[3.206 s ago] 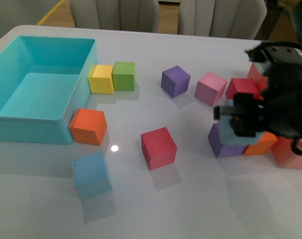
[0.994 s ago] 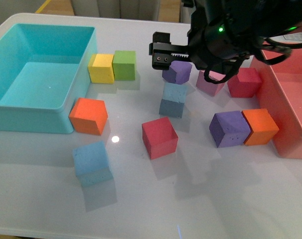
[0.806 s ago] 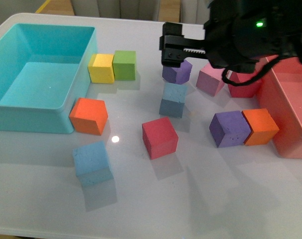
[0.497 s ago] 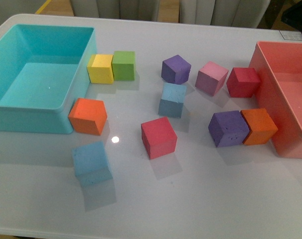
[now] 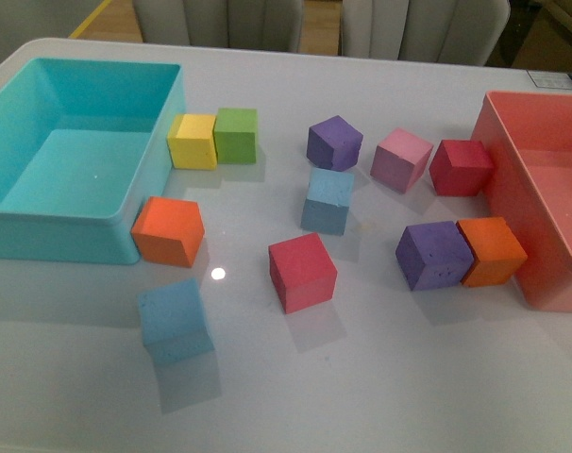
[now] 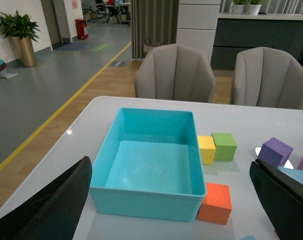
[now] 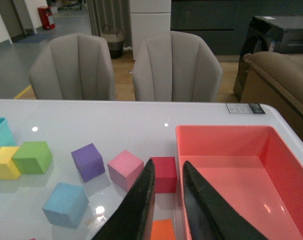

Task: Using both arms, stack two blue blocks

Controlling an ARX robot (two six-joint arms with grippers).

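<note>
**Plainly light work: two foam cubes well apart, both arms drawn back**

One blue block sits mid-worktop, just in front of a purple cube and apart from it. The other blue block lies nearer the robot on its left, in front of an orange cube and close to the turquoise bin.

Both look like matte foam, so they are probably light, a little soft and not slippery. A moderate squeeze across two opposite flat faces, around mid-height, should hold one without denting it. Each block has open space on its side faces. Each is also turned slightly, so the jaws would need to match that angle.

The worktop is glossy white and mirrors the cubes. A nudged cube could skid on it, and a red cube lies between the two blue ones. A coral bin borders the right side, and grey chairs stand beyond the far edge.

Neither arm shows in the front view. The left pincer is spread wide and empty. The right pincer is drawn narrow, with only a slim gap and nothing in it.
</note>
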